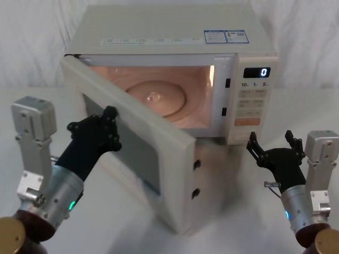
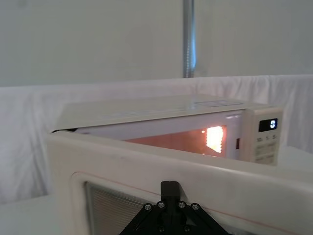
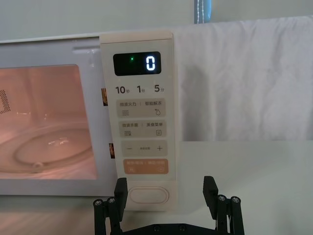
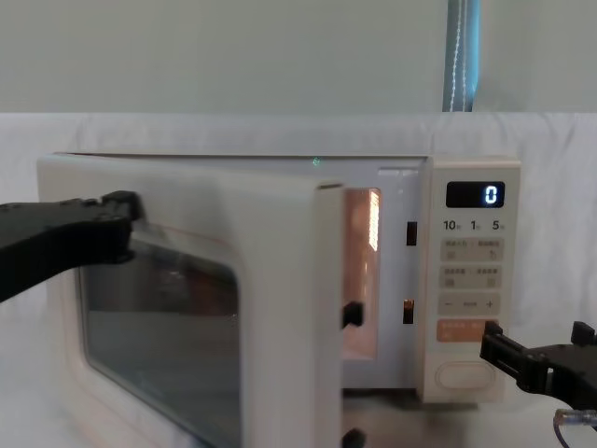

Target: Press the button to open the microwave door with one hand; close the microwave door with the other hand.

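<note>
We are looking over a white-draped tabletop (image 1: 233, 211) with white cloth hanging behind it. At the left of the head view, our left pincer (image 1: 108, 127) is reaching up from the lower left corner and resting its black tip against the outer face of the microwave door (image 1: 175, 159), beside the dark window; we cannot tell whether its fingers are spread or pressed together. The door is standing swung open toward us across the middle of the frame, hinged at the left. Behind it the microwave (image 1: 175, 37) is filling the upper centre, its cavity glowing orange. Right of the cavity, the control panel (image 1: 254, 100) is showing a blue 0, and the button (image 3: 149, 195) is sitting at its bottom edge. At the lower right, our right pincer (image 1: 274, 147) is hovering just in front of that button, fingers spread and pinching nothing.
</note>
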